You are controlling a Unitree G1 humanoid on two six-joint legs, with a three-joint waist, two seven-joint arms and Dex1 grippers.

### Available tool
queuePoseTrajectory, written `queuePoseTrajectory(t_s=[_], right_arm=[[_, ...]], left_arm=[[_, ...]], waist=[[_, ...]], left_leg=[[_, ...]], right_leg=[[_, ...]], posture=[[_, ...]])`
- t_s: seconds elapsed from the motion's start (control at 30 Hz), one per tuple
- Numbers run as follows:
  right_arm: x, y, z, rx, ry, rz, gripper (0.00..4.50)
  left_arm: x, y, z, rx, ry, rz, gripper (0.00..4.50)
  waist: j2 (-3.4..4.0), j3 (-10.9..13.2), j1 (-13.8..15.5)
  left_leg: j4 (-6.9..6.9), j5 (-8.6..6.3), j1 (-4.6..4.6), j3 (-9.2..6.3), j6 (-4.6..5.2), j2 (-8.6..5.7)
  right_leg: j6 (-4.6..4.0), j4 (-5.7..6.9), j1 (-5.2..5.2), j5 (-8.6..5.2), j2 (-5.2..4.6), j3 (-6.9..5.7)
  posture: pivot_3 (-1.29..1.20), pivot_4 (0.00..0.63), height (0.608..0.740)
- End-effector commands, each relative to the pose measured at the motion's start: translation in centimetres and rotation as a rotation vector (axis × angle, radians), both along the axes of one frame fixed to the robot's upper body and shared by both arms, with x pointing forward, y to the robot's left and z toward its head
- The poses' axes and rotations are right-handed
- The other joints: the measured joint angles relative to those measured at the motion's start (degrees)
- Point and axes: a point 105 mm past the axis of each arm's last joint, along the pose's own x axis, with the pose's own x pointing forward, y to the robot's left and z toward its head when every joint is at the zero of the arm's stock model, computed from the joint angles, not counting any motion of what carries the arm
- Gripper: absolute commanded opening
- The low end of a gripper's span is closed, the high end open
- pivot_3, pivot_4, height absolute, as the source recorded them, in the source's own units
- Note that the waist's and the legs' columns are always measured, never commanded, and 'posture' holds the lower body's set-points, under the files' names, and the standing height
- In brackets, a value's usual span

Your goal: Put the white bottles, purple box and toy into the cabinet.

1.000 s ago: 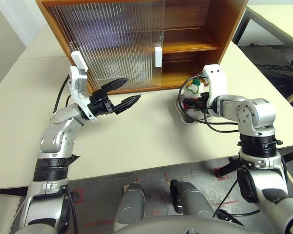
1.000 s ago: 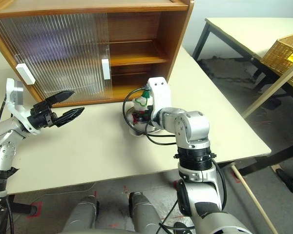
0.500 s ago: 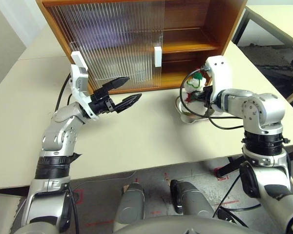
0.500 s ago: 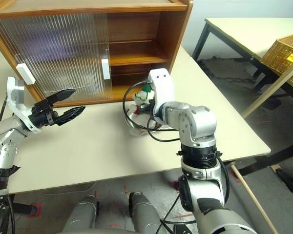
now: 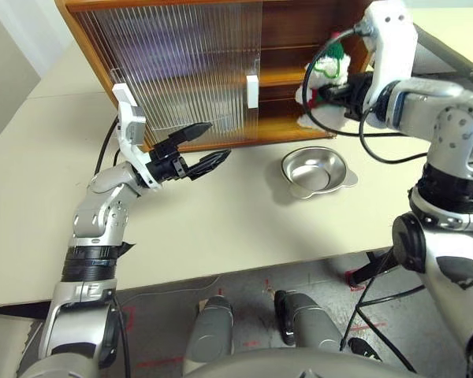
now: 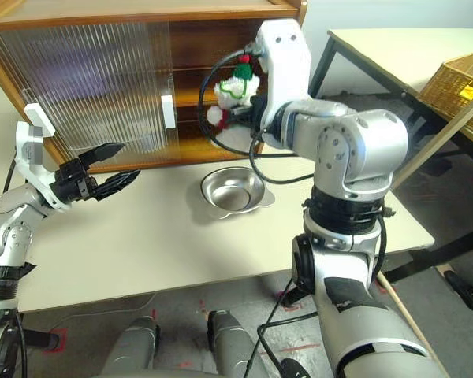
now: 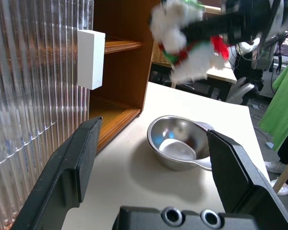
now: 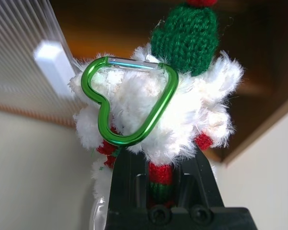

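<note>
Nearest, at the left of the left eye view, the left gripper [image 5: 199,146] hangs over the pale surface [image 5: 221,228] with its jaws spread wide and nothing between them, pointing toward the cabinet's lower edge. Beyond it, right of centre, a round steel bowl [image 5: 314,172] sits empty on the surface, just in front of the cabinet. Above the bowl, in the upper right of the frame, the right gripper [image 5: 331,90] is raised off the surface with its jaws closed on the toy [image 5: 325,75]; the right wrist view shows the black fingers clamping the red-and-green scarf at the plush figure's middle, with a green heart-shaped clip [image 8: 134,103] lying against its white fluff. The toy is held in the air before the cabinet's open right side. Farthest back stands the cabinet [image 5: 299,31], its ribbed sliding doors [image 5: 181,63] covering the left part, each with a white handle [image 5: 252,90].
</note>
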Motion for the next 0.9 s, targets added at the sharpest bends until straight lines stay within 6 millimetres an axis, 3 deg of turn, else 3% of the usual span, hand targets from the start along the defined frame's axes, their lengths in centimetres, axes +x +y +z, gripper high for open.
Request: queuePoseTrajectory(t_s=[0.03, 0.33, 0.9], right_arm=[[1.6, -0.6, 0.0, 0.062, -0.039, 0.011, 0.39], [4.2, -1.1, -1.1, 0.043, -0.062, -0.004, 0.39], [7.3, 0.1, 1.4, 0.040, -0.184, 0.001, 0.38]], left_arm=[[0.0, -0.1, -0.3, 0.017, 0.001, 0.000, 4.50], [-0.3, 0.3, -0.3, 0.020, 0.001, 0.015, 4.50], [-0.5, 0.0, -0.2, 0.023, 0.004, 0.015, 4.50]], waist=[[0.01, 0.00, 0.00], [0.01, -0.01, 0.29], [0.02, 0.00, 0.54]], left_leg=[[0.01, 0.00, 0.00, 0.00, 0.00, 0.00], [0.02, 0.02, -0.01, -0.01, 0.03, 0.01], [-0.01, 0.07, -0.03, -0.04, 0.10, 0.05]], right_leg=[[0.00, 0.00, -0.01, 0.00, -0.01, 0.00], [0.00, 0.04, -0.03, 0.00, -0.02, 0.01], [-0.04, 0.14, -0.13, 0.02, -0.26, 0.00]], posture=[[0.06, 0.090, 0.740], [0.08, 0.097, 0.740], [0.09, 0.096, 0.740]])
